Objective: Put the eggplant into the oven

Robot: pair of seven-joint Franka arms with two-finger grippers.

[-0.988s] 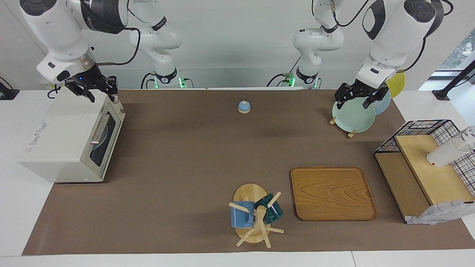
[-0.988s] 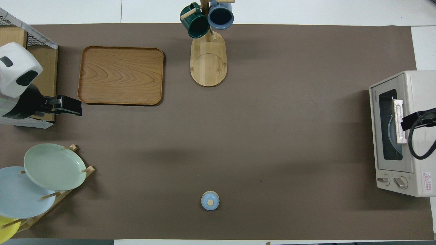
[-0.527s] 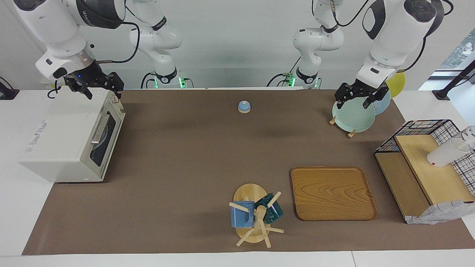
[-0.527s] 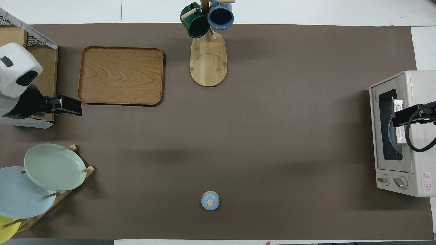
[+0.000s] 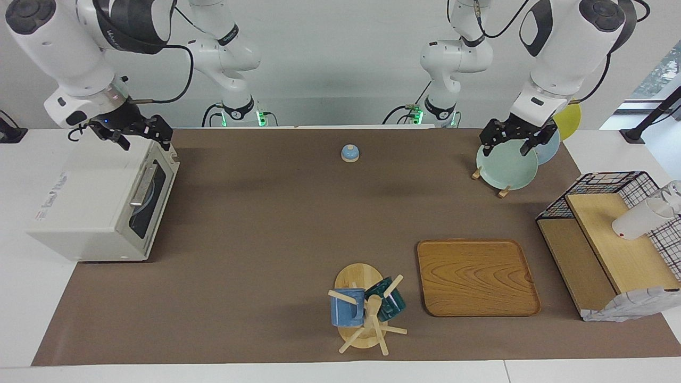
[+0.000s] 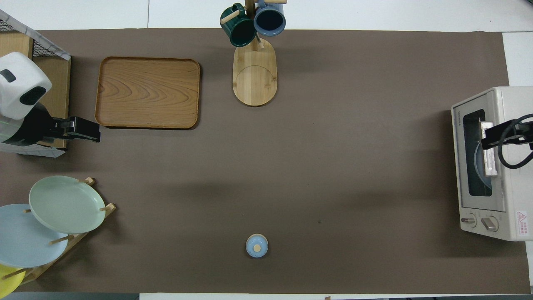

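Observation:
The cream-white oven stands at the right arm's end of the table, and its dark glass door is shut. It also shows in the overhead view. A light blue plate shows through the glass. The eggplant is not in view. My right gripper hangs open and empty over the oven's top edge, above the bar handle. My left gripper waits open and empty over the plate rack.
A pale green plate stands in the rack at the left arm's end. Farther out are a wooden tray, a mug tree and a wire-and-wood shelf with a white cup. A small blue lid lies near the robots.
My right gripper has shifted only a little over the oven's top. The oven door stays shut. The left arm has not moved.

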